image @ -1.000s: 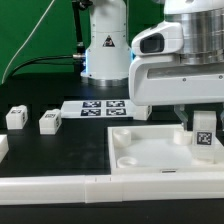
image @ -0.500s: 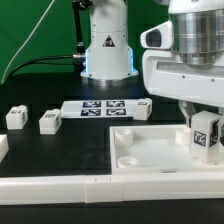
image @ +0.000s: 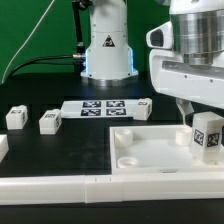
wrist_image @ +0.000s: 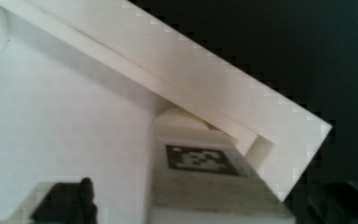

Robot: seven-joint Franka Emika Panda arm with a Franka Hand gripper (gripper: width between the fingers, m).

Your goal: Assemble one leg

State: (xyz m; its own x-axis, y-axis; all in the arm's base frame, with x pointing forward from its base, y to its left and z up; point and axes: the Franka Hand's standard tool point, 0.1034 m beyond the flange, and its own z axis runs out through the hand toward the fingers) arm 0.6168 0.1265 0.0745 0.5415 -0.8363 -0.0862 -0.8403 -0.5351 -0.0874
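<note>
The leg (image: 208, 136), a small white block with a black-and-white marker, stands upright at the corner of the large white panel (image: 150, 150) on the exterior view's right. My gripper (image: 200, 118) hangs over it from above. In the wrist view the leg (wrist_image: 202, 165) lies between my dark fingers (wrist_image: 66, 202). It is close against one finger, and a strip of white panel shows between it and the other. The jaws stand wider than the leg. The panel (wrist_image: 69, 110) fills much of the wrist view.
Two more small white legs (image: 15, 117) (image: 50, 121) stand on the black table at the exterior view's left, and another white part (image: 143, 108) lies by the marker board (image: 100, 107). A white rail (image: 60, 185) runs along the front. The robot base (image: 108, 45) stands behind.
My gripper body has shifted toward the exterior view's right over the panel corner. The leg under it has moved only slightly the same way.
</note>
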